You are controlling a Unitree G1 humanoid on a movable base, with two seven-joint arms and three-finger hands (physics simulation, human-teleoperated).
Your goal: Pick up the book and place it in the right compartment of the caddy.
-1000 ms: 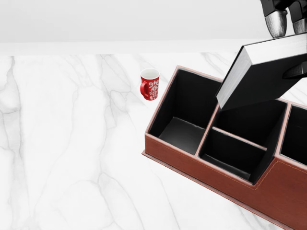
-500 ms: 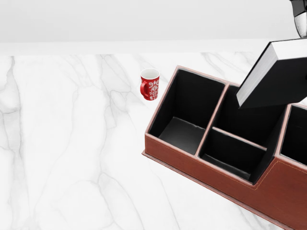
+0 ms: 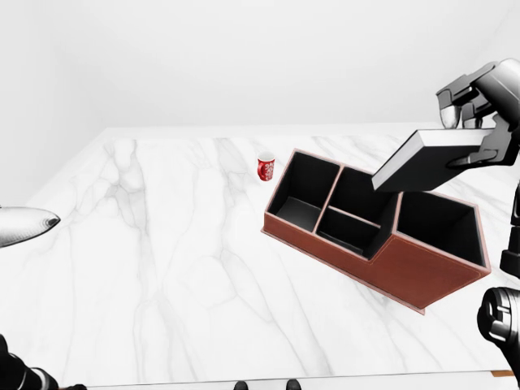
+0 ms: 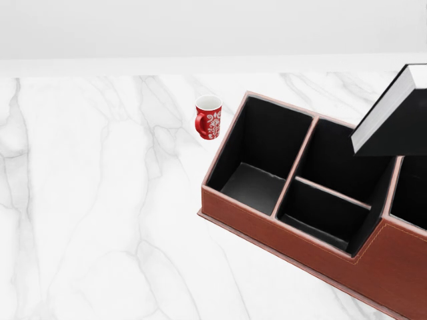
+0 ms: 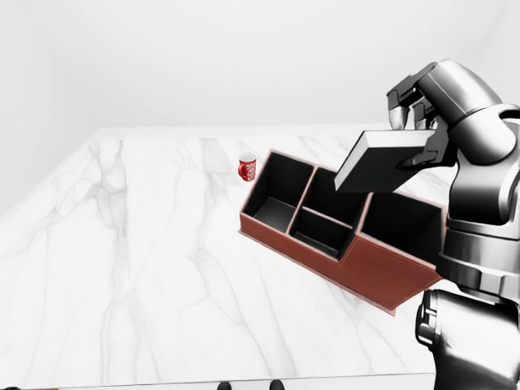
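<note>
Left-eye view shows the marble counter (image 3: 162, 268) carrying the brown caddy (image 3: 422, 268), whose large right compartment (image 3: 435, 227) sits open at the view's right. Above it, clear of the rims, hangs the book (image 3: 426, 158), tilted with its lower end toward the middle compartments and its long axis running up to the right. The right robot hand (image 3: 475, 122) holds the book's raised end, fingers (image 3: 448, 114) closed over its top and another beneath. By my judgement the book lies just left of the target, so it must shift right, then down. The left robot hand (image 3: 24, 226) hangs well apart at the view's left edge; whether it is wide or narrow I cannot tell. A small red mug (image 3: 266, 167) stands near the caddy's left end.
</note>
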